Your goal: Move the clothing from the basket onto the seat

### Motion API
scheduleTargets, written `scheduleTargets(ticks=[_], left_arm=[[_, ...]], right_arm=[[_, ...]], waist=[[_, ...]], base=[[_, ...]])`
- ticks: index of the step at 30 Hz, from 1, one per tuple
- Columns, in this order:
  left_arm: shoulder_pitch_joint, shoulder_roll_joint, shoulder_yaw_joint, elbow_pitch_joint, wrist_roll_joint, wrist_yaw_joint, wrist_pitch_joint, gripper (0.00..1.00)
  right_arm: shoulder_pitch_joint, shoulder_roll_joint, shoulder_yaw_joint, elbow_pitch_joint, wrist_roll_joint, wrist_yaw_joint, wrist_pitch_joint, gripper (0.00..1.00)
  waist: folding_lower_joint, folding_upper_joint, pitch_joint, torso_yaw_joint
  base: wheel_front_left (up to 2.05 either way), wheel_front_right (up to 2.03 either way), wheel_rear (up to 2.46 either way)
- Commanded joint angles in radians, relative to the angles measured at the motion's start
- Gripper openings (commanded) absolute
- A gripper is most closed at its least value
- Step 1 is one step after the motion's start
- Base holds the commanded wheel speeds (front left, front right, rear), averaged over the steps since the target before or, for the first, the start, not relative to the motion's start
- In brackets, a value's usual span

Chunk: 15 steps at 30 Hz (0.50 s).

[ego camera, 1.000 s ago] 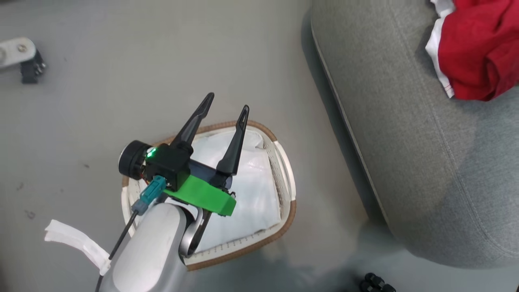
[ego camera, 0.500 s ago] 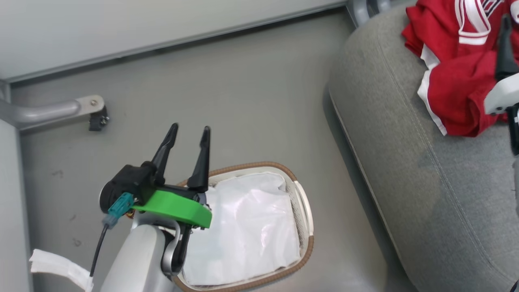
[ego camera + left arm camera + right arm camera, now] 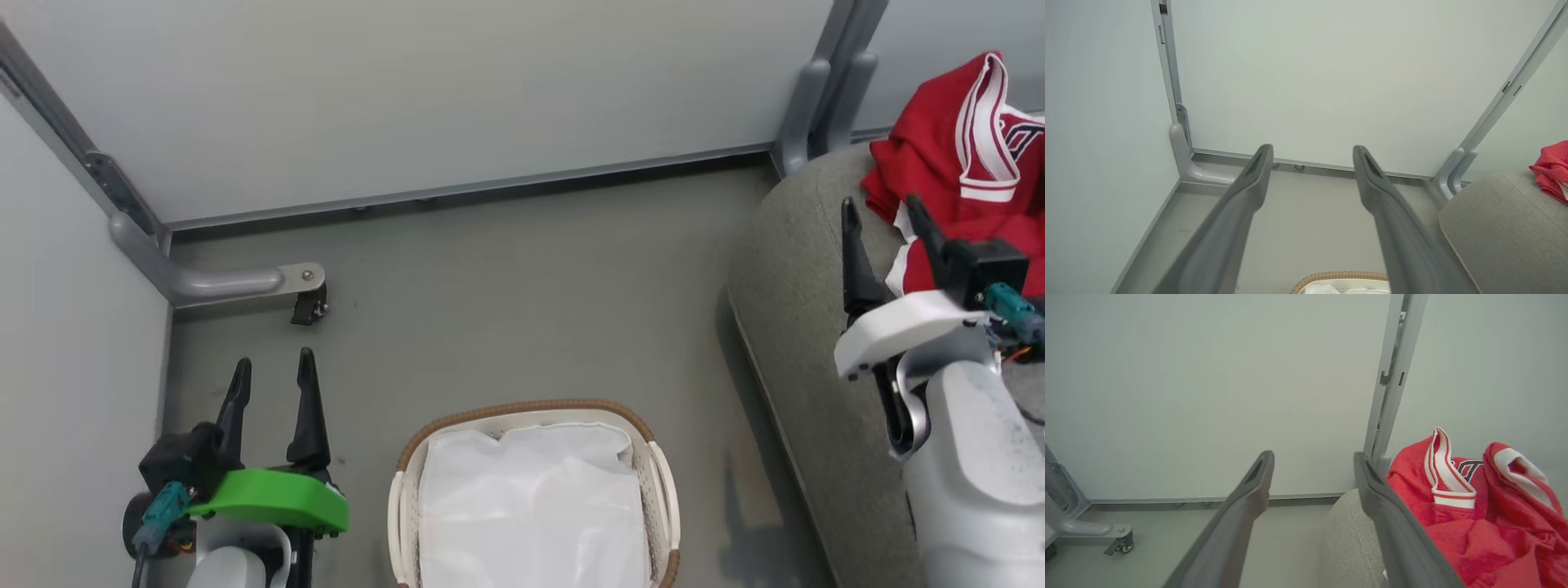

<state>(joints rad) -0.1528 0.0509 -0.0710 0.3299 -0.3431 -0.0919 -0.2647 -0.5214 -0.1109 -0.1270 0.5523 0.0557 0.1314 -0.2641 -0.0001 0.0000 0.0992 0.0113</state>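
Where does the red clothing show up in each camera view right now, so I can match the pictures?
Head view: the clothing is at the upper right, heaped on the seat, just beyond the right tool.
Left wrist view: clothing at the right edge, a small red patch on the seat.
Right wrist view: clothing at lower right, beside that tool's finger.
Shared landmark: the grey seat beneath it.

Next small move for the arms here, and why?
Probably just draw the right gripper back from the seat to rest. The basket seems to hold just its white liner, the red clothing lies on the seat, and the left gripper and right gripper both stand open, empty. Nothing seems left to pick.
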Motion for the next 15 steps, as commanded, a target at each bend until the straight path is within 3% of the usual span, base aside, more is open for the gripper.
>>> scheduleTargets(ticks=[1,7,12,15], left_arm=[[0.033,0.0,0.006,-0.005,-0.007,0.006,0.001,1.0],[0.108,0.0,0.017,-0.031,-0.02,0.021,0.001,1.0],[0.147,0.0,0.007,-0.041,-0.014,0.026,0.001,1.0],[0.159,0.0,0.004,-0.047,-0.016,0.029,0.001,1.0]], right_arm=[[0.049,0.015,-0.001,-0.012,0.024,-0.001,0.0,1.0],[0.187,0.056,0.015,-0.09,0.098,-0.001,0.0,1.0],[0.286,0.057,0.048,-0.15,0.197,-0.001,0.0,1.0],[0.342,0.059,0.077,-0.182,0.2,-0.001,0.0,1.0]], waist=[[0.0001,0.0,-0.073,0.059],[0.0001,0.0,-0.1,0.063],[0.0001,0.0,-0.119,0.063],[0.0001,0.0,-0.126,0.059]], base=[[0.0,0.0,0.0],[0.0,0.0,0.0],[0.0,0.0,0.0],[0.0,0.0,0.0]])
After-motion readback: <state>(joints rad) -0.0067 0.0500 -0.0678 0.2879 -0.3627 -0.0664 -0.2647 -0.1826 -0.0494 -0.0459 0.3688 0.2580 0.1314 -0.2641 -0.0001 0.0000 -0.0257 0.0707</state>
